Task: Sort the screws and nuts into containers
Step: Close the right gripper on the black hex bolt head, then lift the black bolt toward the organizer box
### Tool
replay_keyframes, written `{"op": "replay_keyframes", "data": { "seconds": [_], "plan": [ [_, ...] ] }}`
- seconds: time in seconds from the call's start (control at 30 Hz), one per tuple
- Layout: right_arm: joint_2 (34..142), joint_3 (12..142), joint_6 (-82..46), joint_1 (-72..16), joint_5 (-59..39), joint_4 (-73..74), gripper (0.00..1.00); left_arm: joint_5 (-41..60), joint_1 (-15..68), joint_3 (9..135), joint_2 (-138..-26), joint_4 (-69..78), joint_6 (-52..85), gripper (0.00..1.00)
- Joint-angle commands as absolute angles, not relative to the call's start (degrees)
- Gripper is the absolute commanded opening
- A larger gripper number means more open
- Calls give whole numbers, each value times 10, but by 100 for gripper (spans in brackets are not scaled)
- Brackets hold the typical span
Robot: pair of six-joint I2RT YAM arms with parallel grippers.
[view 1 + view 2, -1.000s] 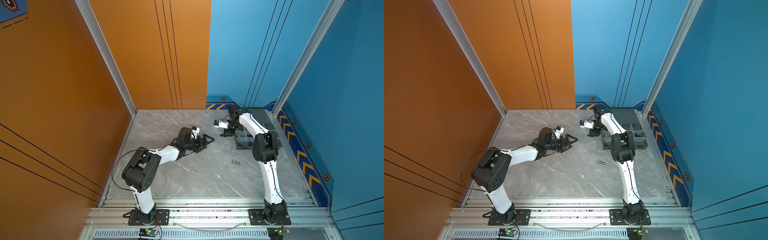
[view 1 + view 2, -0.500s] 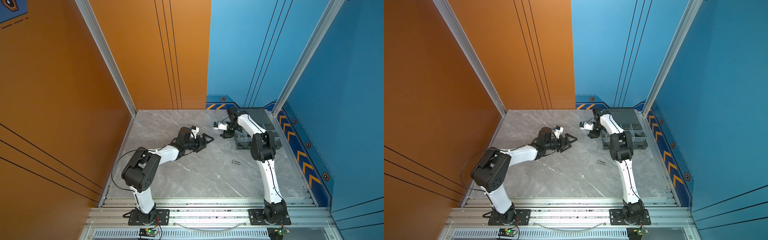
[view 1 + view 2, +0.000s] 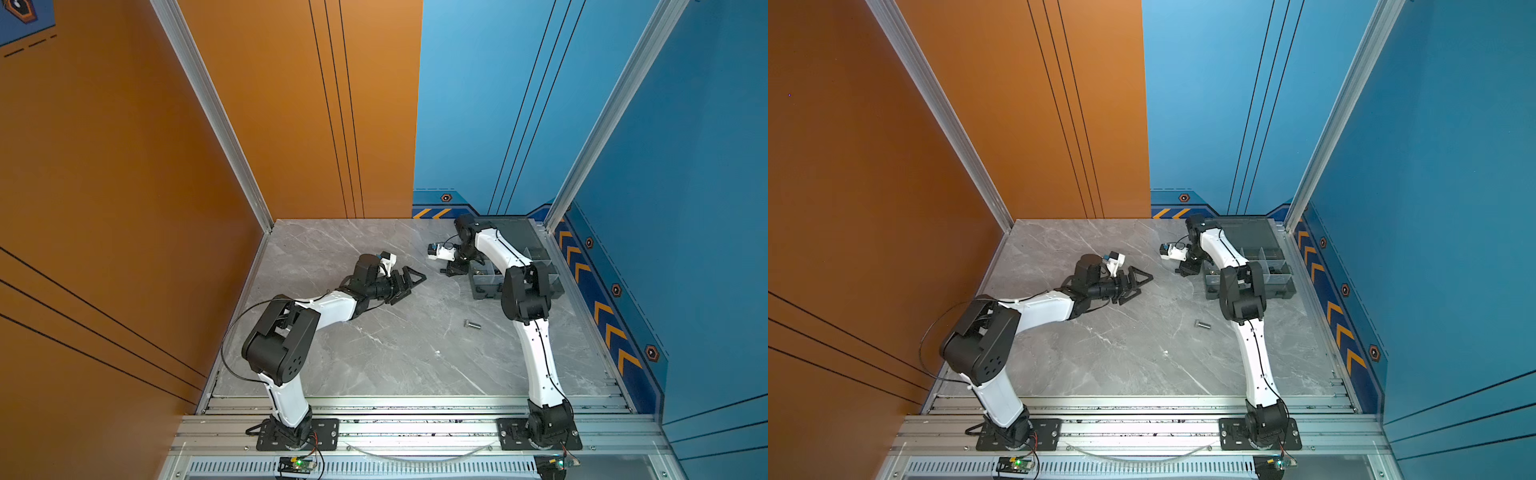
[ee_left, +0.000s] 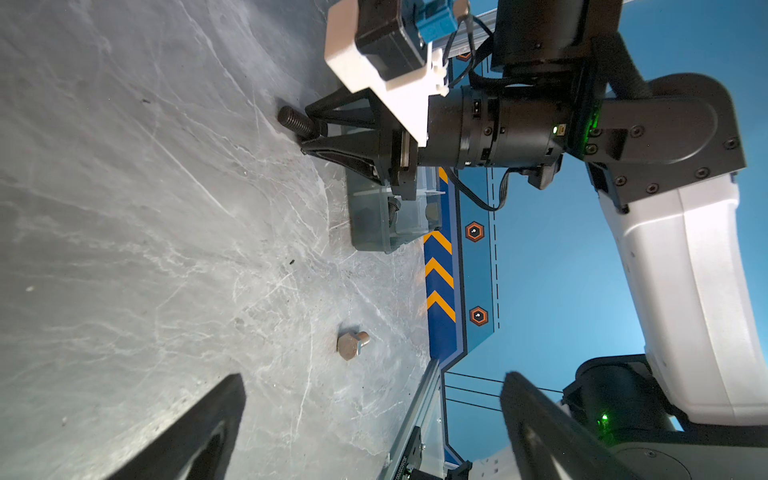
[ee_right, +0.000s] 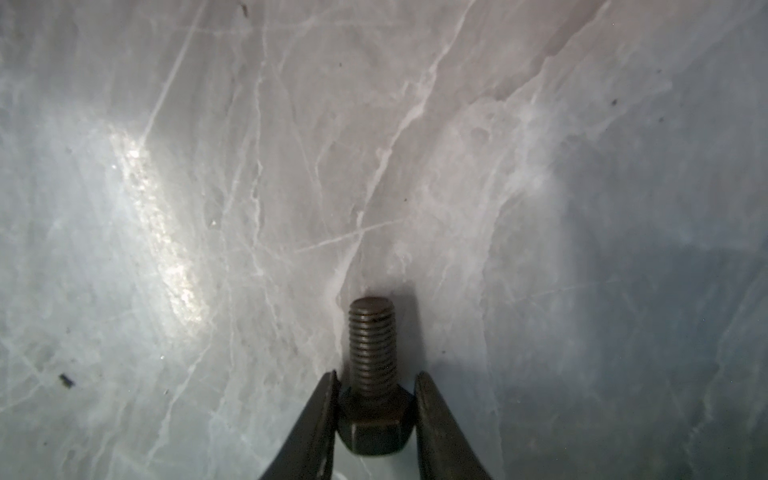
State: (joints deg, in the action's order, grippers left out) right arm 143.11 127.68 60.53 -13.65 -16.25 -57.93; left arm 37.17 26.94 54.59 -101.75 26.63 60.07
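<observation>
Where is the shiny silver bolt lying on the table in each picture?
In a top view: silver bolt alone on the table, nearer the camera than the organizer box.
In a top view: same spot, before the box.
Left wrist: on the table, apart from the box.
Right wrist: not in it.
Shared landmark: the organizer box.

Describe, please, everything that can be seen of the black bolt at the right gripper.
The black bolt is dark, dull metal by its look: a hex head and a short, thick threaded shank with a flat end. It lies level on the grey marbled table, or just above it; I cannot tell. The right gripper holds its head between both fingers; the shank points outward.
</observation>
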Motion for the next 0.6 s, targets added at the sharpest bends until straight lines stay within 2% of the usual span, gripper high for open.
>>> {"op": "replay_keyframes", "data": {
  "seconds": [0.0, 0.17, 0.23, 0.4, 0.57],
  "plan": [
    [1443, 1281, 599, -134, -156, -597, 28, 378, 265, 536, -996, 274, 601, 98],
    [1445, 1281, 587, -134, -150, -597, 14, 375, 265, 528, -992, 274, 601, 98],
    [1439, 1281, 579, -132, -158, -597, 1, 373, 265, 524, -990, 274, 602, 98],
    [1398, 1271, 552, -126, -210, -596, 0, 363, 269, 511, -978, 274, 603, 98],
    [1311, 1220, 546, -120, -251, -574, 0, 356, 282, 501, -954, 274, 601, 98]
  ]
}}
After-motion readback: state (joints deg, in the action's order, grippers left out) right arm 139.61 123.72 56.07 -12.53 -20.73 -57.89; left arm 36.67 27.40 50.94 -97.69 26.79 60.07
